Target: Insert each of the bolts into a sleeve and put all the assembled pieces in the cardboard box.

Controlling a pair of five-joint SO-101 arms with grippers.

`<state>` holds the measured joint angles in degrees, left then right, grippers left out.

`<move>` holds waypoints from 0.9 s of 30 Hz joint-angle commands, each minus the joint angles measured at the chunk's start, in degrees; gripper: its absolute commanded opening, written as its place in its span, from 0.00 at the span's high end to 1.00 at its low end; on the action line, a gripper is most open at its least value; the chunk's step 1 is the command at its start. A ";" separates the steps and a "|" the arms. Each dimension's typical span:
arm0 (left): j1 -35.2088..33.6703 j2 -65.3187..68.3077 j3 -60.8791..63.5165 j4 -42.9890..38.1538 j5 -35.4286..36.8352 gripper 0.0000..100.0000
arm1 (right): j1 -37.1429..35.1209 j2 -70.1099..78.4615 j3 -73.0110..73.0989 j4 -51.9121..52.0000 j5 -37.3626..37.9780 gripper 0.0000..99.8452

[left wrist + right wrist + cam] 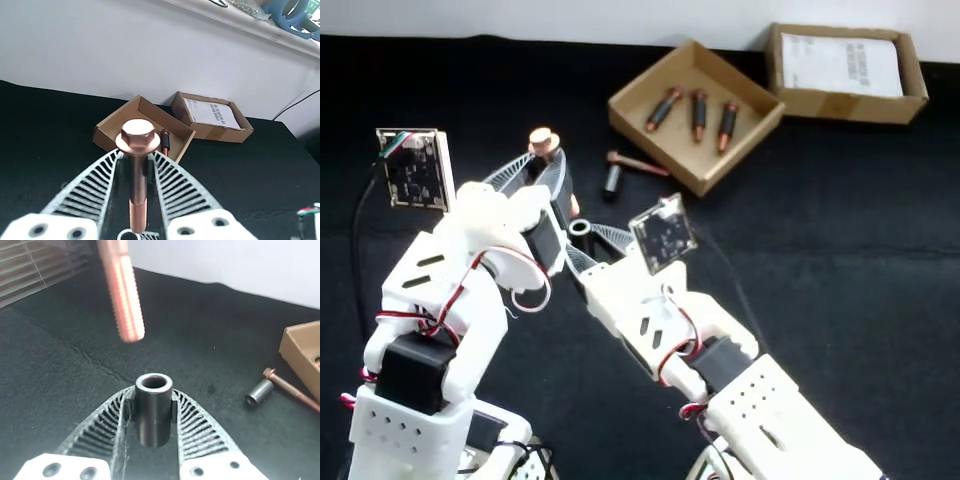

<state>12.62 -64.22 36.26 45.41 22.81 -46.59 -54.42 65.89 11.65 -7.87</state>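
Left gripper: my fingers are closed on a copper bolt. I grip the shank, with the hex head up just above the fingertips and the threaded end down. In the high view this gripper and the bolt sit well out from the cardboard box, off its left corner.

Right gripper: my fingers are clamped on both sides of a dark sleeve, which is upright with its bore open at the top. In the high view this gripper and the sleeve are farther from the box than the left gripper, on the same side.

The bolt's threaded tip hangs above the sleeve mouth, off to one side and not inside it.

In the box are three assembled pieces, lying side by side on the floor.

A loose bolt and a loose sleeve lie on the black table, just outside the box's wall, between the box and my grippers. The two are close together. I can't tell if they touch.

A second box with a printed sheet in it sits just beyond the cardboard box, on the side away from my arms.
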 commanded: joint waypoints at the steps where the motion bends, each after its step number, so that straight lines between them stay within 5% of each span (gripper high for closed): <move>1: 0.84 -0.75 -2.24 -1.32 0.18 0.99 | -0.04 -0.04 0.40 -2.86 1.41 0.99; 10: 0.92 -1.10 -2.59 5.71 0.09 0.99 | -0.04 -0.04 0.31 -2.77 1.49 0.99; 27: 5.32 -0.75 -7.96 5.98 -2.37 0.99 | -0.04 -0.04 0.40 -2.77 1.49 0.99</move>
<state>17.10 -64.22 31.78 51.47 20.79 -46.59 -54.42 66.59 10.07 -7.08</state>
